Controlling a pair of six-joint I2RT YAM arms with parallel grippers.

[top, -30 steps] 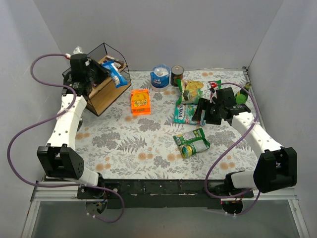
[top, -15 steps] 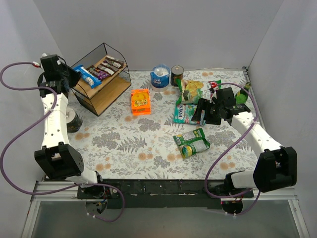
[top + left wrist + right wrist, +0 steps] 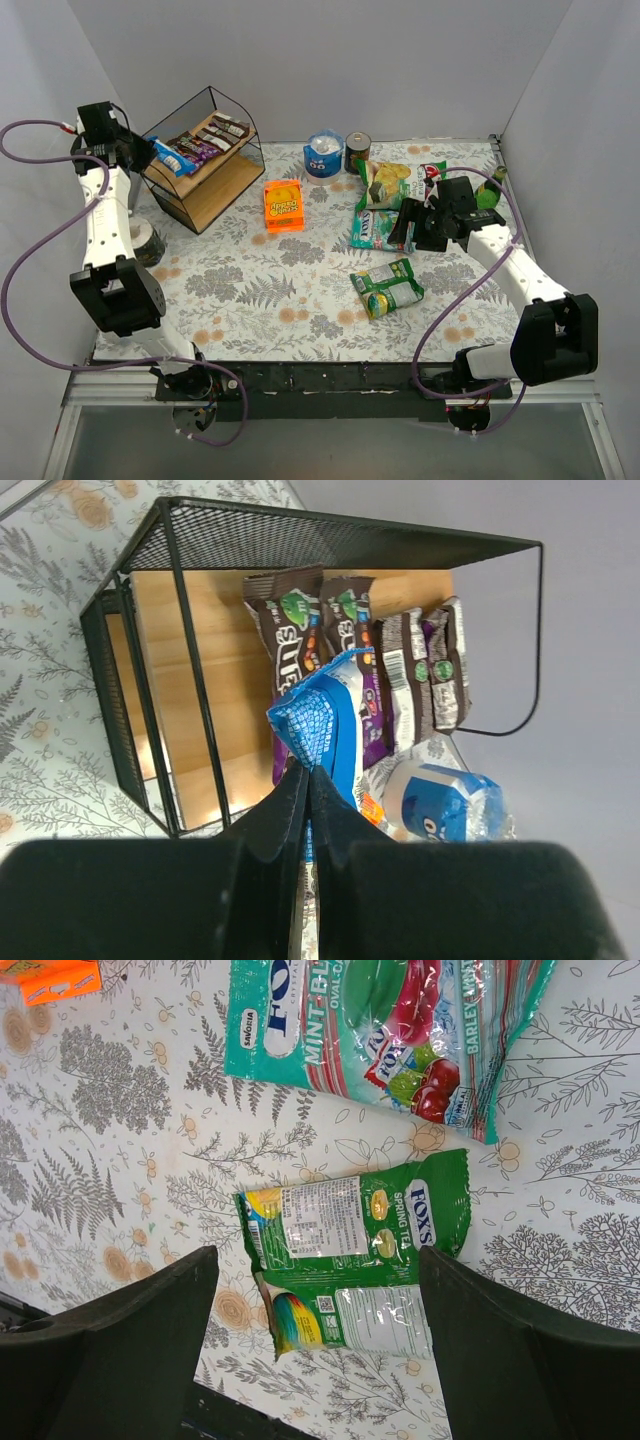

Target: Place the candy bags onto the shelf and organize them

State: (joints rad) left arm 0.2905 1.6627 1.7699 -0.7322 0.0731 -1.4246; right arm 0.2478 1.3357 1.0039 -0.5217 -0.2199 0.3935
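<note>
The shelf [image 3: 215, 175] stands at the back left; in the left wrist view its wire frame [image 3: 170, 630] fills the upper half. Several brown and purple candy wrappers [image 3: 208, 140] lie on its top board [image 3: 220, 670]. My left gripper [image 3: 140, 152] is shut on a blue candy bag [image 3: 325, 715] at the shelf's left edge, the bag overlapping the wrappers. My right gripper [image 3: 410, 225] is open and empty above the table. Below it lies one green candy bag [image 3: 350, 1220] and, beyond it, a teal candy bag [image 3: 380, 1020].
An orange box [image 3: 283, 204] lies mid-table. A blue-white can [image 3: 323, 153] and a dark can [image 3: 357, 150] stand at the back. A large green chip bag [image 3: 395, 180] lies behind the teal bag. A grey roll [image 3: 150, 240] sits by the left arm.
My left gripper has drawn back to the left from over the shelf, still holding the blue bag. The wrappers on the top board now show. The right arm has not moved.
</note>
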